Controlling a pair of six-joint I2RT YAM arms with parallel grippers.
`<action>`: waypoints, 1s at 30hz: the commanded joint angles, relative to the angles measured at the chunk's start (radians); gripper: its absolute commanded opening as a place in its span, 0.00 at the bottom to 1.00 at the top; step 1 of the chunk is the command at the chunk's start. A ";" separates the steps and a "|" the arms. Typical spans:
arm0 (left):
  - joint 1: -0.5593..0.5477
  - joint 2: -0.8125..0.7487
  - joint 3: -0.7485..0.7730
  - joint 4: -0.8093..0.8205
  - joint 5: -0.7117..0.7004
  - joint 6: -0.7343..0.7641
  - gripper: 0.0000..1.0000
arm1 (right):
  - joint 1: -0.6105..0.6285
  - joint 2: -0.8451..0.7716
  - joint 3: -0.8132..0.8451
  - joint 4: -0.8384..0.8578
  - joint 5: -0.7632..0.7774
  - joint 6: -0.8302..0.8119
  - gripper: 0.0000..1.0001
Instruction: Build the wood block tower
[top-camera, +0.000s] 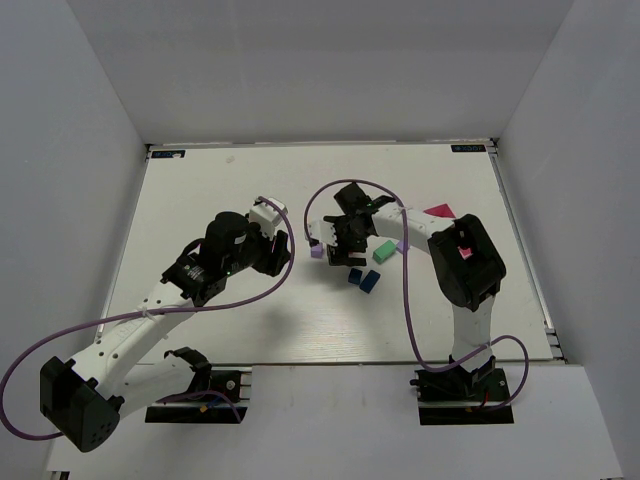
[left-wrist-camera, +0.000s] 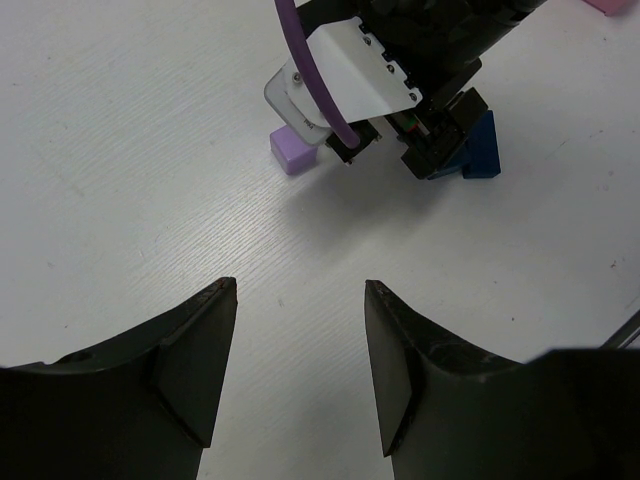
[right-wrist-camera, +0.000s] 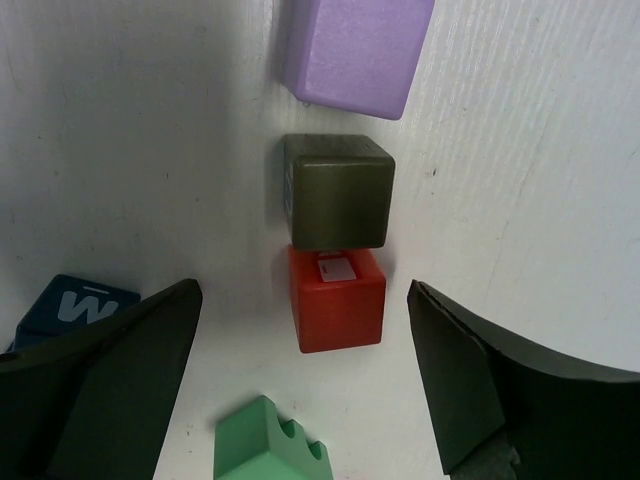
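Under wide-spread right gripper (right-wrist-camera: 302, 295): red block (right-wrist-camera: 338, 305) touching brown block (right-wrist-camera: 337, 190), ungrasped; left gripper (left-wrist-camera: 300, 290) likewise released.

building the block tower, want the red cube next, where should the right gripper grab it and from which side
Likely best to pinch the red cube by its two bare side faces from straight above. The dark brown cube touches its far face and the green block sits near the other, leaving only the sides free. The jaws of the right gripper stand open astride it.
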 joint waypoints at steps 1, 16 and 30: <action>-0.005 -0.021 -0.003 0.010 0.000 0.005 0.64 | 0.005 -0.048 -0.011 0.011 -0.010 0.008 0.90; -0.005 -0.030 -0.003 0.010 -0.009 0.005 0.66 | -0.006 -0.229 -0.037 0.012 0.054 0.005 0.90; -0.020 0.196 0.124 -0.016 0.072 -0.054 0.38 | -0.115 -0.519 -0.231 0.294 0.199 0.623 0.67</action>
